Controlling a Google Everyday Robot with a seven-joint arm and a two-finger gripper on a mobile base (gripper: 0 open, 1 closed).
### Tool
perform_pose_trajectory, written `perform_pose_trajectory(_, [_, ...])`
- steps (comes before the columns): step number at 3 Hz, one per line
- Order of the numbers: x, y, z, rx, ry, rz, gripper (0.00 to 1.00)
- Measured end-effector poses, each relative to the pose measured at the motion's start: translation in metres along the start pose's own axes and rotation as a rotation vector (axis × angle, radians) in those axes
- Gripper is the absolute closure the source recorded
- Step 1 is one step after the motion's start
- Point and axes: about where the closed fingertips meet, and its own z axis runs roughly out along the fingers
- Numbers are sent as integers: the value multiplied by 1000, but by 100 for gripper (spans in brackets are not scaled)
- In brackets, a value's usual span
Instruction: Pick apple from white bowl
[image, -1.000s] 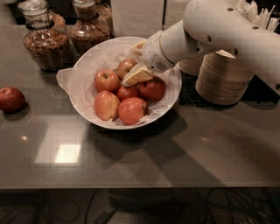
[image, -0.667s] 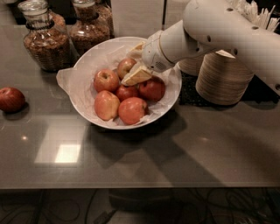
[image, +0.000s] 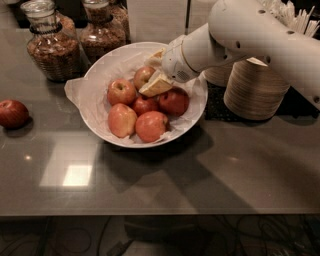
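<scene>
The white bowl, lined with crinkled white paper, stands at the middle back of the dark table and holds several red-yellow apples. My gripper reaches in from the right and sits low over the bowl's back right, its pale finger lying among the apples between the back apple and a dark red one. The white arm hides part of the bowl's right rim.
A lone red apple lies on the table at the far left. Two glass jars of brown food stand behind the bowl. A stack of beige paper bowls stands at the right, behind my arm.
</scene>
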Motion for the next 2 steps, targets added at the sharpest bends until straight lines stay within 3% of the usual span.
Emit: perform_pose_trajectory(2, [-10,-3,-9,14,-9,-23,100])
